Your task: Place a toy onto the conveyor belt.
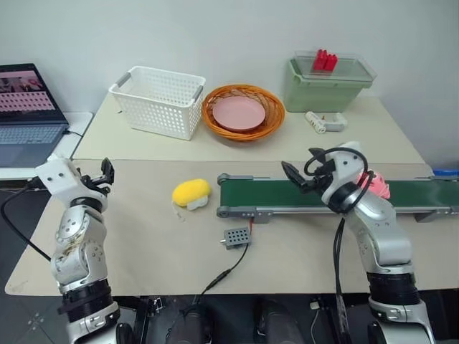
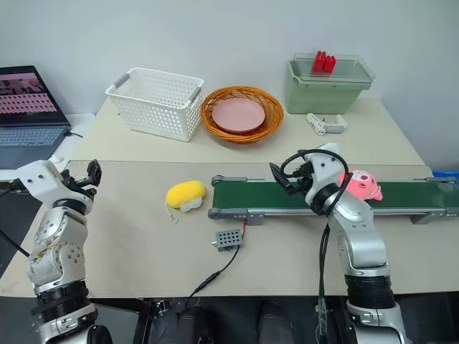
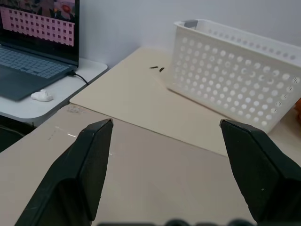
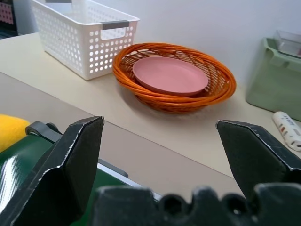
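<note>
Orange wicker forms the basket (image 1: 243, 112) holding a pink plate (image 1: 238, 112); beside it we see a white slotted basket (image 1: 158, 100) and a green lidded bin (image 1: 328, 84) with red pieces (image 1: 324, 61) on top. Our pink plush toy (image 2: 361, 185), lumpy and rounded, lies on the conveyor belt (image 2: 272, 195), just behind our right hand (image 2: 285, 177), fingers apart. Our left hand (image 1: 105, 173) gapes too, holding nothing.
</note>
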Robot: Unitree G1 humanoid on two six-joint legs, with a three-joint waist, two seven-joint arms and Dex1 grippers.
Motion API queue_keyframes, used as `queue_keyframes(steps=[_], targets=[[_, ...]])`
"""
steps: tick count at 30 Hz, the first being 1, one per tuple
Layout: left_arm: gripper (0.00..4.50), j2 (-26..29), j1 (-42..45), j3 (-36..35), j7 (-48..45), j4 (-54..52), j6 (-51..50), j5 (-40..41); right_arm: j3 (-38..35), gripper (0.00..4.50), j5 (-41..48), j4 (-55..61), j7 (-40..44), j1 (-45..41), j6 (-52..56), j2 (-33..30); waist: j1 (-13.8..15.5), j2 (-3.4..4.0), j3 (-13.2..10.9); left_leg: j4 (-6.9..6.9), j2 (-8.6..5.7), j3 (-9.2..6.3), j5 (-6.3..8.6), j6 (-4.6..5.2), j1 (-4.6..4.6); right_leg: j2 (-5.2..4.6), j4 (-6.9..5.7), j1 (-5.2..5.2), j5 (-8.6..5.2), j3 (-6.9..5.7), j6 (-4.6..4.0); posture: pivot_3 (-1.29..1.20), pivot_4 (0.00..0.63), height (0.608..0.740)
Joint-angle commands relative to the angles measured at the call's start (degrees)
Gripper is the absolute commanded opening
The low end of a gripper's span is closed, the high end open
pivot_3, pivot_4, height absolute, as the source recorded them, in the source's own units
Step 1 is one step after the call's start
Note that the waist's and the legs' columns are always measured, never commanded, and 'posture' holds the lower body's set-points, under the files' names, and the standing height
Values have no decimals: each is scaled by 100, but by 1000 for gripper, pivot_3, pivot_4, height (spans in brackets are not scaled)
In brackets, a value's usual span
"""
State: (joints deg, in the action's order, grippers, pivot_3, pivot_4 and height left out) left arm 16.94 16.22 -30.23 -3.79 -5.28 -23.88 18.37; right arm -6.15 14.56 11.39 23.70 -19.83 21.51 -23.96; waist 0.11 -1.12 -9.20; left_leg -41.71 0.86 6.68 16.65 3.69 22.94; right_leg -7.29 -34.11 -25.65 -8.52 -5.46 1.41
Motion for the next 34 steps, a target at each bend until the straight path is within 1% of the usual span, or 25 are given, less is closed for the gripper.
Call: queue_keyframes(steps=[1,8,12,16,34], targets=[[3888,155,23,21,-264,190,334,86,-274,4500,-64,-34,-175,101,-261,15,-8,0,0,0,0,0,0,0,-1,0,0,1,0,1,0,0,150,740],[3888,143,-73,-30,-398,428,606,179,-543,4500,-98,37,-321,525,-438,-26,-15,0,0,2,1,-1,1,1,2,-1,2,0,0,2,-1,0,150,740],[3888,152,-119,-52,-445,496,731,251,-681,4500,-146,85,-528,694,-541,55,-24,0,0,2,2,0,1,1,-2,-1,1,2,0,3,0,0,150,740],[3888,170,-151,25,-474,528,798,226,-704,4500,-219,22,-697,755,-617,116,-33,0,0,2,3,0,1,1,-3,-1,1,2,0,4,-1,0,150,740],[3888,149,-80,35,-515,614,813,317,-693,4500,-254,-110,-705,819,-699,121,-63,0,0,5,3,-1,2,3,-3,-2,2,1,-1,6,-1,0,150,740]])
